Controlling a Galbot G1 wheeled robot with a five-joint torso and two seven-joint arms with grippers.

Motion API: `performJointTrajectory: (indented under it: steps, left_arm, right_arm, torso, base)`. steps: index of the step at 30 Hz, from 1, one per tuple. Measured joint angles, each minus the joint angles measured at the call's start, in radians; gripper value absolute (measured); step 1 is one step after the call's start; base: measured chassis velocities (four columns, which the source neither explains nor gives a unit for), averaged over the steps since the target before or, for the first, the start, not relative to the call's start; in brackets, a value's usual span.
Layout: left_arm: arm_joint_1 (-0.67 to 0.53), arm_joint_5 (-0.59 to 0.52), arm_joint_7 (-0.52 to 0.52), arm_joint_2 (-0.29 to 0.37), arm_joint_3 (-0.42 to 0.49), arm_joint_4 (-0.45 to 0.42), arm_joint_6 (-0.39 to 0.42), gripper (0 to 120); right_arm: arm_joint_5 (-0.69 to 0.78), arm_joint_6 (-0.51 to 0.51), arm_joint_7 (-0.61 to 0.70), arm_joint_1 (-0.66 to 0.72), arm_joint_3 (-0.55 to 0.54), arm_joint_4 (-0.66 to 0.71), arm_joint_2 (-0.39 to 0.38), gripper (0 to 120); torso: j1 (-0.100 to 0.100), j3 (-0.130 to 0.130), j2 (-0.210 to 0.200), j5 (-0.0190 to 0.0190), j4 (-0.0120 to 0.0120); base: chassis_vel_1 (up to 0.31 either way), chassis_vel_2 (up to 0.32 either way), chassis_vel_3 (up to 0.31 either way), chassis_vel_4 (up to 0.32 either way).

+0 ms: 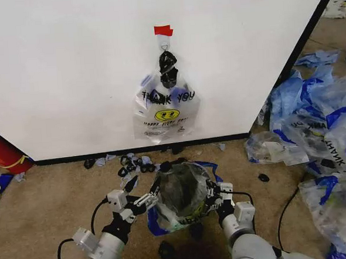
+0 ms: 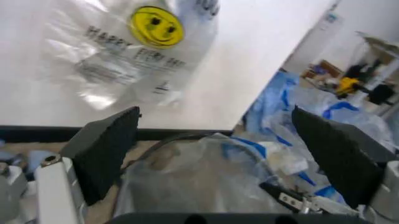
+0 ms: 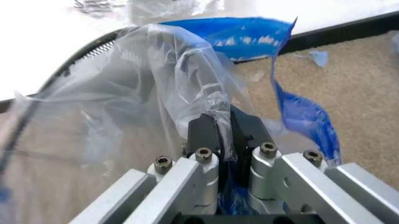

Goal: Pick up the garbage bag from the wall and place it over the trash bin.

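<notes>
You're seeing thin glossy plastic crinkling in the garbage bag, a smooth matt wall, and seemingly coarse carpet.

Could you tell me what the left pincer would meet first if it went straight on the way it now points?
Probably the wall: the open left pincer points at it over the bag-lined trash bin's rim, though depth is unclear.

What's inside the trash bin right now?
A clear garbage bag with blue handles lines the trash bin, draped over the rim. The right gripper is shut on it; the left gripper sits open beside the rim. The crumpled plastic hides the bin's bottom.
</notes>
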Motion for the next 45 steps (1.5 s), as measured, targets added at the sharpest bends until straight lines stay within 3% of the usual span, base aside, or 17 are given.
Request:
performJointTrajectory:
  steps: [13,20,30,37,45]
  left_arm:
    - [-0.05,-0.02,0.041,0.02,0.032,0.064,-0.015,97]
    - [-0.042,-0.02,0.037,0.021,0.016,0.062,-0.021,97]
    - [-0.02,-0.012,0.033,0.004,0.003,0.065,-0.032,97]
    - [-0.01,0.005,0.031,-0.018,0.001,0.086,-0.043,97]
    - [-0.019,0.007,0.03,-0.022,0.004,0.105,-0.05,97]
  right_arm:
    - [0.044,0.123,-0.173,0.02,-0.015,-0.033,-0.019,1]
    - [0.12,0.186,-0.327,0.063,-0.02,-0.082,-0.089,1]
    - [0.283,0.375,-0.657,0.263,-0.208,-0.147,-0.205,1]
    - [0.379,0.41,-0.749,0.385,-0.299,-0.165,-0.261,1]
    - [0.368,0.409,-0.776,0.41,-0.348,-0.205,-0.291,1]
  torso:
    - [0.0,0.0,0.0,0.0003,0.0002]
    - [0.0,0.0,0.0,0.0002,0.0001]
    - [0.0,0.0,0.0,0.0006,0.0002]
    - [0.0,0.0,0.0,0.0005,0.0002]
    - [0.0,0.0,0.0,0.0002,0.0]
  base:
    - [0.0,0.0,0.0,0.0]
    - [0.0,0.0,0.0,0.0]
    - [0.0,0.0,0.0,0.0]
    - [0.0,0.0,0.0,0.0]
    - [0.0,0.0,0.0,0.0]
